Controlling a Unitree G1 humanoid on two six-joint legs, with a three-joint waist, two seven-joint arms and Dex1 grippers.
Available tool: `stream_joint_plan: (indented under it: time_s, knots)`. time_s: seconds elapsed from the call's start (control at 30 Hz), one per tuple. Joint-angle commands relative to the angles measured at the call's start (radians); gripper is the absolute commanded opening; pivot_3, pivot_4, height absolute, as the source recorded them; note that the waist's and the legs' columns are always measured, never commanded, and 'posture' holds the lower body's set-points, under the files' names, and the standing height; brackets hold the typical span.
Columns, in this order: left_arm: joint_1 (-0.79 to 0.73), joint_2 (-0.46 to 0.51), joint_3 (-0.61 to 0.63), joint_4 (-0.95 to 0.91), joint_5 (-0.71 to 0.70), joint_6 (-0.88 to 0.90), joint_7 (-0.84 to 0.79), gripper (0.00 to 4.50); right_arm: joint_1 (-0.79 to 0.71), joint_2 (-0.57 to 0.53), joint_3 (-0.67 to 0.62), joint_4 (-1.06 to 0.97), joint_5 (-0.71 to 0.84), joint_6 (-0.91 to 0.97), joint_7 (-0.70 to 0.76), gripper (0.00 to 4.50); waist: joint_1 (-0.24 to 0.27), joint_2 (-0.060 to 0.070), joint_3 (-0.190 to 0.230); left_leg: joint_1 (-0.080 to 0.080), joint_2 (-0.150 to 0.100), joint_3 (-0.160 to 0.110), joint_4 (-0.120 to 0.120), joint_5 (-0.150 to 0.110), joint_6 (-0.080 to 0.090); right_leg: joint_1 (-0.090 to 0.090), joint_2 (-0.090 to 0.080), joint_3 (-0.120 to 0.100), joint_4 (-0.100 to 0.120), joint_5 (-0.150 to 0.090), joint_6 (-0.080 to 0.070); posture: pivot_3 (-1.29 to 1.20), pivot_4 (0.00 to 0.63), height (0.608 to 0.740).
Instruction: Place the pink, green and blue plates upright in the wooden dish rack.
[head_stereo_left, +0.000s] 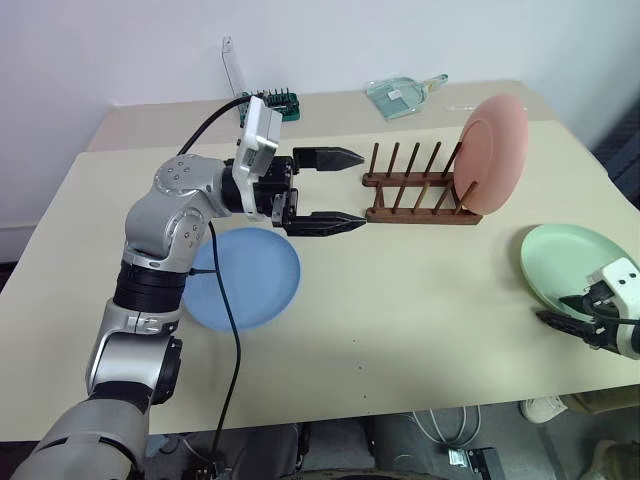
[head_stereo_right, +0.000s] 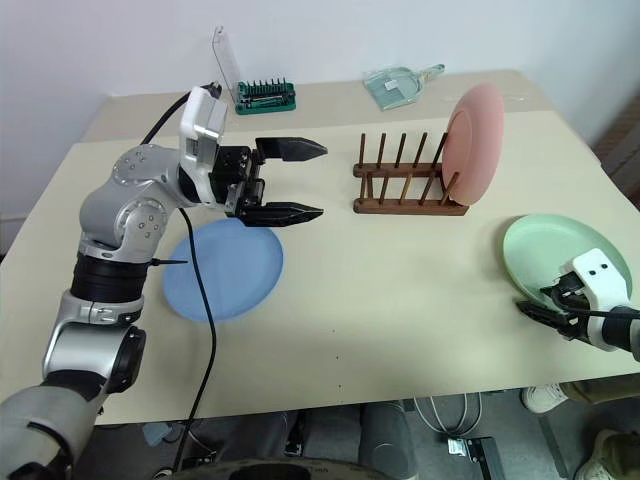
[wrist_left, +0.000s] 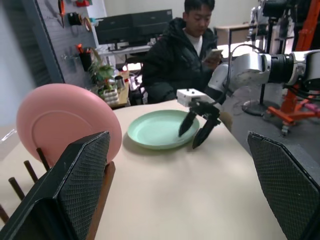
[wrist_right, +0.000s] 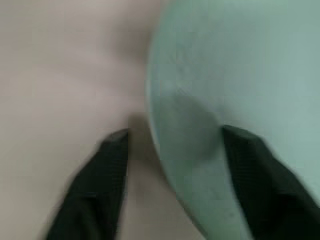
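Right wrist view, green plate (wrist_right: 235, 75) rim btwn right jaws, parted, not yet clamped, left jaws wide open

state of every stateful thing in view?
pink plate: upright in the wooden dish rack
green plate: flat on table, rim between right gripper fingers
blue plate: flat on table
left gripper: open, holds nothing
right gripper: open astride green rim

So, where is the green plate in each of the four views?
Left eye view: green plate at the right, flat on the table.
Right eye view: at the right, below the pink plate.
Left wrist view: centre, right of the pink plate.
Right wrist view: right half, its rim between the fingers.
Shared landmark: the right end effector at the plate's rim.
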Motion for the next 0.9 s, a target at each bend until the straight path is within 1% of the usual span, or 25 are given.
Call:
stream_joint_plan:
  time_s: [0.03,0.07,0.1,0.23,0.27,0.33,0.43,0.5,0.53,0.57,0.6,0.63,0.67,0.73,0.77,0.83,0.9]
  knots:
    - [0.008,0.042,-0.004,-0.041,-0.009,0.016,-0.040,4.50,-0.044,-0.014,-0.012,-0.005,0.010,-0.007,0.008,1.02,-0.001,0.000,0.000,0.000,0.000,0.000,0.000,0.000,0.000,0.000,0.000,0.000,0.000,0.000,0.000,0.00,0.150,0.740]
    - [0.014,0.052,-0.009,-0.044,-0.009,0.020,-0.054,4.50,-0.048,-0.016,-0.012,-0.007,0.012,-0.004,0.013,0.49,-0.001,0.000,0.000,0.000,0.000,0.000,0.000,0.000,0.000,0.000,0.000,0.000,0.000,0.000,0.000,0.00,0.150,0.740]
    - [0.018,0.058,-0.011,-0.046,-0.010,0.023,-0.063,4.50,-0.052,-0.017,-0.013,-0.007,0.012,-0.001,0.015,0.07,0.000,0.000,0.000,0.000,0.000,0.000,0.000,0.000,0.000,0.000,0.000,0.000,0.000,0.000,0.000,0.00,0.150,0.740]
    - [0.029,0.087,-0.032,-0.047,0.001,0.038,-0.092,4.50,-0.081,-0.029,-0.025,0.023,-0.004,-0.016,0.006,0.07,0.004,-0.002,0.001,0.000,0.000,-0.001,0.000,0.000,0.000,0.001,0.000,0.000,0.000,0.000,0.000,0.00,0.150,0.740]
    - [0.028,0.112,-0.051,-0.044,-0.002,0.095,-0.099,4.50,-0.117,-0.034,-0.044,0.033,-0.001,-0.020,-0.013,0.07,0.002,-0.002,0.001,0.000,0.000,-0.001,0.000,0.000,0.000,0.001,0.000,0.000,0.000,0.000,0.000,0.00,0.150,0.740]
    - [0.029,0.127,-0.059,-0.031,0.003,0.115,-0.098,4.50,-0.218,-0.043,-0.087,0.055,0.027,0.000,-0.057,0.07,-0.002,0.000,0.000,0.000,0.000,0.000,0.000,0.000,0.000,0.001,0.000,0.000,0.000,0.000,0.000,0.00,0.150,0.740]
    - [0.023,0.121,-0.050,-0.019,-0.002,0.114,-0.087,4.50,-0.345,-0.060,-0.107,0.123,0.009,-0.035,-0.118,0.07,-0.006,0.000,0.000,0.000,0.000,0.001,0.000,0.000,0.000,0.000,0.000,0.001,0.000,0.000,0.000,0.00,0.150,0.740]
    - [0.026,0.113,-0.050,-0.019,0.011,0.088,-0.082,4.50,-0.388,-0.091,-0.087,0.178,-0.042,-0.074,-0.155,0.07,-0.004,0.000,0.000,0.000,0.001,0.000,-0.001,0.000,0.000,-0.001,0.001,0.000,0.000,0.000,0.000,0.00,0.150,0.740]
    - [0.026,0.111,-0.053,-0.017,0.016,0.078,-0.083,4.50,-0.421,-0.111,-0.066,0.225,-0.093,-0.145,-0.199,0.07,0.000,0.000,0.000,0.000,0.001,0.000,-0.001,0.000,0.000,-0.001,0.001,0.000,0.000,0.000,0.000,0.00,0.150,0.740]
    - [0.025,0.107,-0.056,-0.013,0.018,0.071,-0.084,4.50,-0.490,-0.118,-0.060,0.269,-0.102,-0.190,-0.229,0.07,0.000,-0.001,0.001,-0.001,0.001,0.000,-0.001,0.000,0.000,-0.001,0.001,0.000,0.000,0.000,0.000,0.00,0.150,0.740]
    - [0.023,0.102,-0.057,-0.009,0.020,0.065,-0.084,4.50,-0.605,-0.091,-0.077,0.291,-0.056,-0.227,-0.248,0.07,-0.001,0.000,0.001,-0.001,0.000,0.000,-0.001,0.000,0.000,-0.001,0.001,-0.001,0.000,0.000,0.000,0.00,0.150,0.740]
    - [0.020,0.099,-0.058,-0.005,0.022,0.061,-0.084,4.50,-0.730,-0.049,-0.113,0.297,0.039,-0.186,-0.256,0.07,-0.007,0.002,0.001,-0.001,0.000,0.001,-0.001,0.000,0.000,-0.002,0.000,0.000,-0.001,0.000,0.000,0.00,0.150,0.740]
    - [0.018,0.097,-0.058,-0.002,0.023,0.060,-0.084,4.50,-0.814,-0.018,-0.139,0.300,0.108,-0.147,-0.253,0.07,-0.014,0.004,0.002,-0.002,-0.001,0.002,0.000,0.000,0.001,-0.002,-0.001,0.002,-0.001,0.000,0.000,0.00,0.150,0.740]
    - [0.016,0.094,-0.057,0.001,0.026,0.061,-0.085,4.50,-0.902,0.018,-0.169,0.303,0.189,-0.094,-0.236,0.07,-0.021,0.004,0.002,-0.002,0.000,0.002,-0.001,0.000,0.001,-0.002,-0.001,0.002,-0.001,0.001,0.001,0.00,0.150,0.740]
    - [0.016,0.091,-0.055,0.002,0.026,0.060,-0.083,4.50,-0.956,0.046,-0.187,0.297,0.260,-0.066,-0.212,0.07,-0.021,0.003,0.002,-0.002,0.001,0.000,-0.002,0.000,0.000,-0.002,0.001,0.001,-0.001,0.001,0.000,0.00,0.150,0.740]
    - [0.016,0.087,-0.054,0.001,0.025,0.061,-0.077,4.50,-1.041,0.092,-0.180,0.289,0.335,-0.069,-0.163,0.07,-0.022,0.003,0.002,-0.002,0.004,-0.001,-0.002,0.000,0.000,-0.002,0.003,0.000,-0.002,0.001,0.000,0.00,0.150,0.740]
    - [0.017,0.087,-0.052,-0.003,0.021,0.063,-0.072,4.50,-1.100,0.136,-0.194,0.270,0.465,0.049,-0.135,0.07,-0.023,0.003,0.002,-0.003,0.003,0.000,-0.002,-0.001,0.000,-0.002,0.002,0.000,-0.002,0.001,0.000,0.00,0.150,0.740]
